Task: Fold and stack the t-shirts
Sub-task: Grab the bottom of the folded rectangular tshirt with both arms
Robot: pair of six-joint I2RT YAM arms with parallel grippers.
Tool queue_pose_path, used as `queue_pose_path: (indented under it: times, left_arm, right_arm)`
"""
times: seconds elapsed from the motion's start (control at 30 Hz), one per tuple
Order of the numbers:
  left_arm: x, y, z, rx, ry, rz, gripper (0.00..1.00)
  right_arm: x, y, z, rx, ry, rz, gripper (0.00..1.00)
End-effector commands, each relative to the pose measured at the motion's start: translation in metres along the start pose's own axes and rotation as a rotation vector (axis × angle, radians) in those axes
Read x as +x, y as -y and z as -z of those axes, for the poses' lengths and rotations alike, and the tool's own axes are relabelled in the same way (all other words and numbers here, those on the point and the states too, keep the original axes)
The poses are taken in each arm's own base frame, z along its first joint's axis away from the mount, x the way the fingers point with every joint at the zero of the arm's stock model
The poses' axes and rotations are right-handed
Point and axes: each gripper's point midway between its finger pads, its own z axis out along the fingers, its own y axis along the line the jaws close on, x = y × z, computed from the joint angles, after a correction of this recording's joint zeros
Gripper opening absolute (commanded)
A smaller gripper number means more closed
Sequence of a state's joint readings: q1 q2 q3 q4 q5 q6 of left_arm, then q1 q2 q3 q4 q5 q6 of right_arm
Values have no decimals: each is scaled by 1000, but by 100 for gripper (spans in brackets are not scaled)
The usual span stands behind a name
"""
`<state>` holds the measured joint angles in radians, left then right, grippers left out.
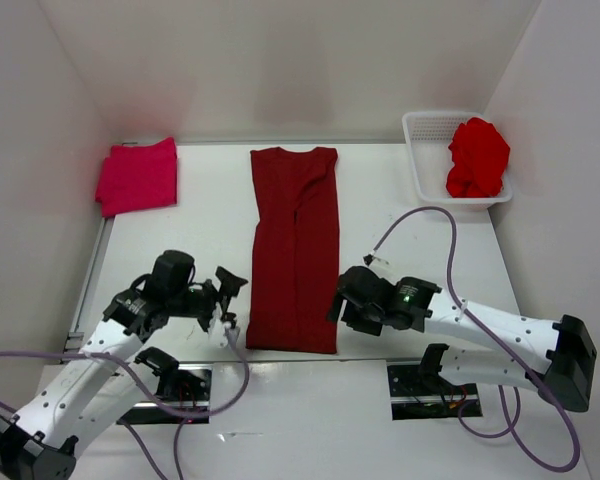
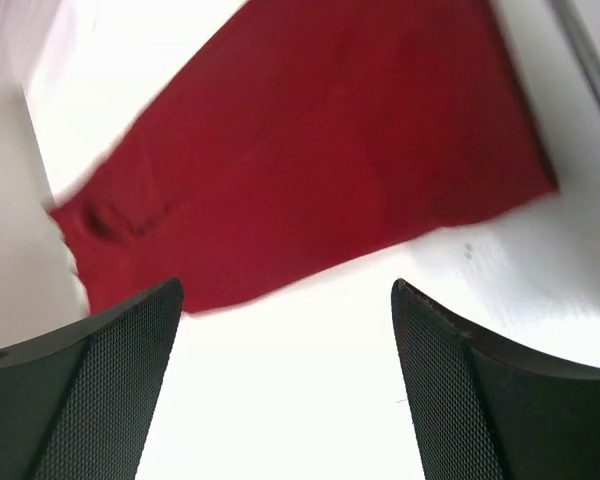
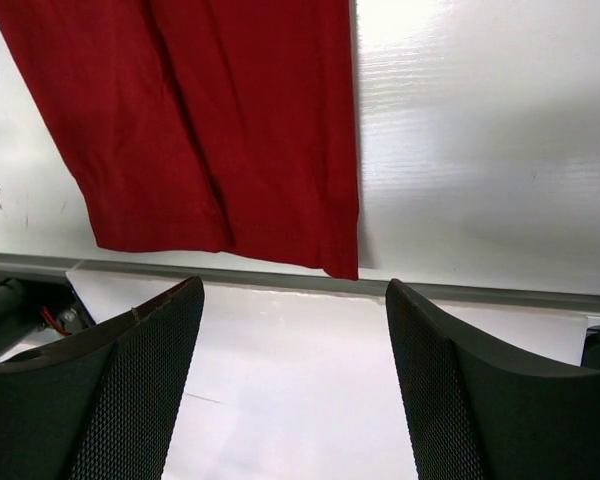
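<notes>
Open and empty, the left claw (image 1: 227, 303) and right claw (image 1: 338, 305) are held on either side of the near hem of the dark maroon t-shirt (image 1: 295, 250), which is laid flat on the tabletop (image 1: 210, 220). A pinkish t-shirt (image 1: 138, 177) is folded at the far left; a bright red t-shirt (image 1: 477, 158) is bunched in the basket (image 1: 423, 150).

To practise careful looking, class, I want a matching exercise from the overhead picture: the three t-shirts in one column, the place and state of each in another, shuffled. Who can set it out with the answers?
Things:
1. pink t-shirt
2. maroon t-shirt
3. bright red t-shirt

Place and state:
A. crumpled in the white mesh basket
B. folded small at the far left of the table
C. laid flat as a long strip in the middle of the table

Pairs: 1-B, 2-C, 3-A
</notes>
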<state>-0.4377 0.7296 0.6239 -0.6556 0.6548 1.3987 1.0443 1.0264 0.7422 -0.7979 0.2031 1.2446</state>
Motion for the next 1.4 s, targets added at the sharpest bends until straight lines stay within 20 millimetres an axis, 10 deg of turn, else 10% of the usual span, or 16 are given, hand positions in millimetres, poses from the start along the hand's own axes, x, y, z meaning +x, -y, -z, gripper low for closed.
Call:
queue_pose_path:
  times: [0.0,0.4,0.7,1.37]
  left_arm:
    - [-13,17,-9,96,69,-397,91]
    - [-37,118,-38,339,210,-821,75]
    - [-6,124,-64,465,107,-777,66]
    - [2,116,-73,435,40,-646,44]
  right_arm:
    - [-5,3,-1,-2,29,-24,78]
    - [22,26,-29,140,-85,-42,78]
    - [41,33,-49,194,-172,-14,56]
    - [65,22,-75,128,-288,62,53]
